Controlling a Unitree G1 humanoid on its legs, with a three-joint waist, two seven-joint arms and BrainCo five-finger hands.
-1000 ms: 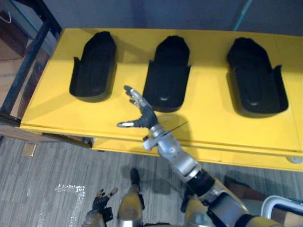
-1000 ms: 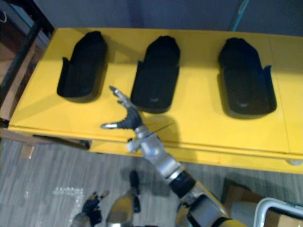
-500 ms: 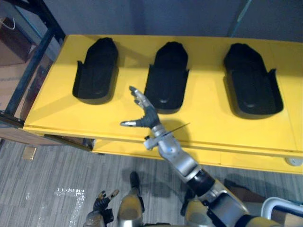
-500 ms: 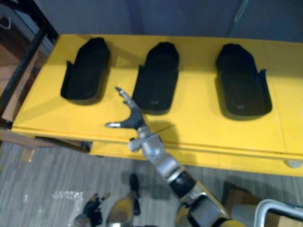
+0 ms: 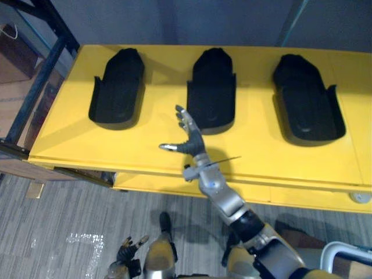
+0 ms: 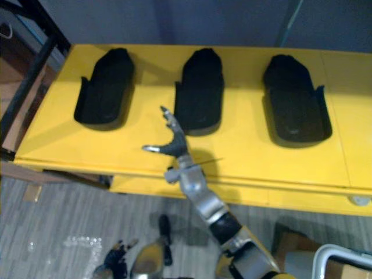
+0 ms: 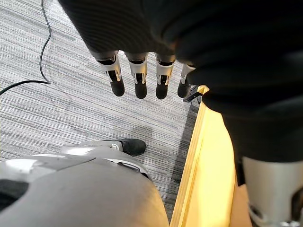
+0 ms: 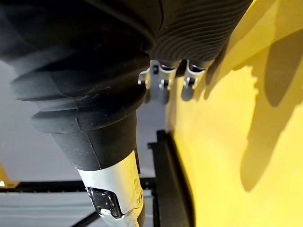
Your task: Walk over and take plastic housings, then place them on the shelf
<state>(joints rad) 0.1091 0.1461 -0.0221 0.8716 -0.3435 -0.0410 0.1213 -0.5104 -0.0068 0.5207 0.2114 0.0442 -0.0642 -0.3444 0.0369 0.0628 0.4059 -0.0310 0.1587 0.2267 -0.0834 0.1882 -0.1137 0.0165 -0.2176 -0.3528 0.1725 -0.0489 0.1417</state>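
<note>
- While the right hand (image 5: 187, 136) hovers open at mid-frame, fingers spread, thumb out and nothing held, it sits over the front of the bench (image 5: 139, 145), fingertips past the near end of the middle housing (image 5: 212, 87), beside its left side.
- Three black housings lie in a row across the upper frame: the left housing (image 5: 118, 86), the middle one and the right housing (image 5: 305, 96). All are on the bench, well apart, none gripped.
- Risk: a low approach. Fingertips would strike the left wall and shove the housing sideways.
- Risk: the shell looks smooth and curved. A one-handed pinch on a side wall may slip at lift.
- Risk: the hand sits left of the housing's centreline. An off-centre grip would let it tip.
- The left hand (image 7: 137, 78) hangs low over the floor, fingers straight, empty. It is in no position to steady the housing.
- The dark rack (image 5: 40, 70) at upper left is likely the shelf. A carried housing could clip its post.
</note>
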